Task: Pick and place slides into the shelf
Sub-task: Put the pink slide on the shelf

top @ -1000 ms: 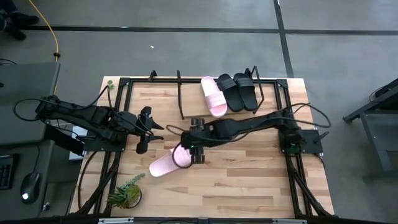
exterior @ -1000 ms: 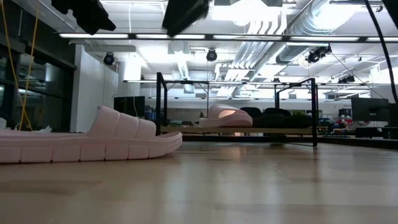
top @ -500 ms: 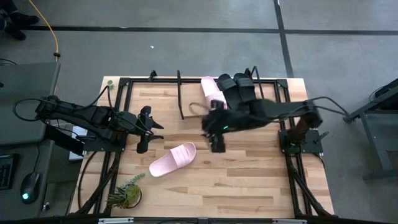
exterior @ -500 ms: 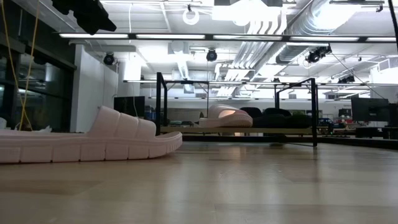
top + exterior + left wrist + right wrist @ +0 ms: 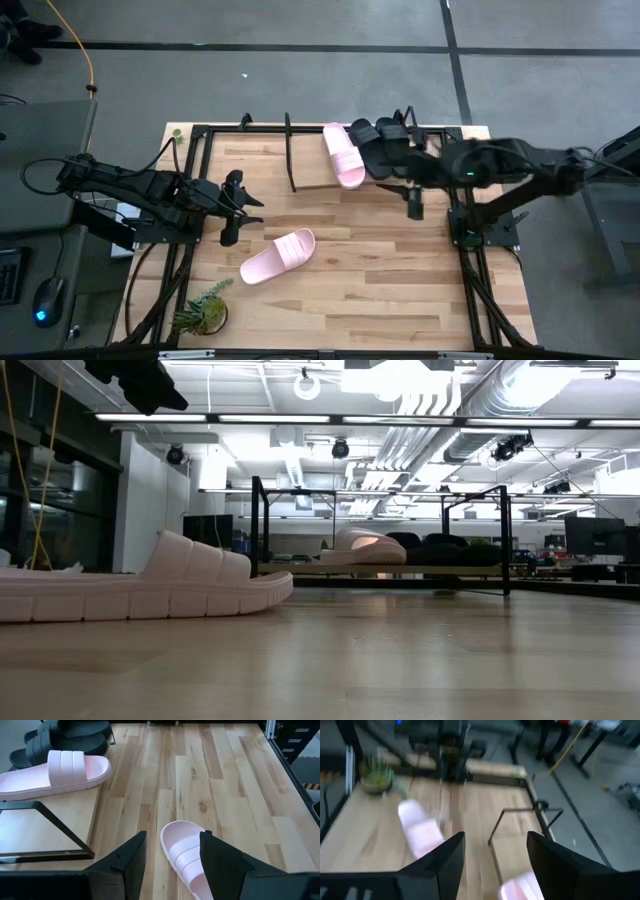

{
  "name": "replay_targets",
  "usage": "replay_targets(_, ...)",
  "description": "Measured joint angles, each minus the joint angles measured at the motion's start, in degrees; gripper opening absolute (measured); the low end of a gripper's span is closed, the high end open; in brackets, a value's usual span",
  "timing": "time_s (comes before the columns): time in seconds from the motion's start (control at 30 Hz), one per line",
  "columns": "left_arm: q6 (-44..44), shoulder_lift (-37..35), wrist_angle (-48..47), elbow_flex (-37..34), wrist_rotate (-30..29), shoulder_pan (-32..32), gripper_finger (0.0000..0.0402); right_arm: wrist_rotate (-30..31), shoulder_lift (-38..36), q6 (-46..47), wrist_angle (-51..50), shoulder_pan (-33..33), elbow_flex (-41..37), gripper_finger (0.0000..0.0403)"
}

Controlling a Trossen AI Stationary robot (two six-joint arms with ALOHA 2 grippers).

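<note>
The right gripper (image 5: 414, 203) is in the right part of the high view, a little above the middle, with its two fingers well apart and nothing between them; it holds nothing. Just to its upper left stands the shelf (image 5: 300, 186), along the top edge of the table (image 5: 400, 290), and on the right part of its board lie three slides side by side: one pink slide (image 5: 343, 154) and, touching it on the right, two black slides (image 5: 383, 147). The gripper is near the black pair but does not touch it. The other pink slide (image 5: 278, 256) lies alone on the bare table, lower left of the centre, well apart from the right gripper. The left gripper (image 5: 229, 209) is at the left of the high view, also part open and empty, and the lone pink slide is near it, to its lower right. In the left wrist view this slide (image 5: 185, 855) shows between the two dark fingers (image 5: 125, 862), farther out and not touched. A small green plant (image 5: 205, 312) stands at the lower left corner of the table.
</note>
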Motion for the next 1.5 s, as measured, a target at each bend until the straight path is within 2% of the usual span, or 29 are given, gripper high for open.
replay_targets(0.13, 0.00, 0.00, 0.02, 0.00, -0.04, -0.02, 0.0168, 0.09, -13.64, 1.49, 19.72, -1.83, -19.22, 0.0204)
replay_targets(0.23, 0.00, 0.00, 0.04, 0.00, -0.26, 0.00, 0.0168, -1.34, -20.72, 4.03, 34.60, -2.84, -32.36, 0.0204)
replay_targets(0.37, -0.24, 0.00, 0.13, 0.00, -1.63, 0.00, 0.0168, -2.10, -25.35, 11.02, 45.37, -4.07, -45.36, 0.0204)
replay_targets(0.5, -0.44, 0.00, 0.34, 0.00, -1.66, -0.02, 0.0168, -3.70, -25.83, 17.52, 52.26, -4.81, -52.73, 0.0204)
replay_targets(0.7, -0.44, 0.00, 0.95, 0.00, -1.69, 0.00, 0.0168, -3.68, -22.15, 23.55, 61.07, -5.44, -59.09, 0.0204)
replay_targets(0.93, -0.44, 0.00, 0.95, 0.00, -1.70, 0.00, 0.0168, -2.99, -11.36, 25.72, 71.12, -5.62, -61.88, 0.0204)
replay_targets(1.3, -0.44, 0.00, 0.95, 0.00, -1.70, -0.01, 0.0168, -14.48, 6.10, 31.80, 88.65, -9.37, -61.88, 0.0204)
replay_targets(1.5, -0.44, 0.00, 0.98, 0.00, -1.70, 0.00, 0.0168, -14.64, 10.96, 33.11, 91.32, -9.40, -61.88, 0.0204)
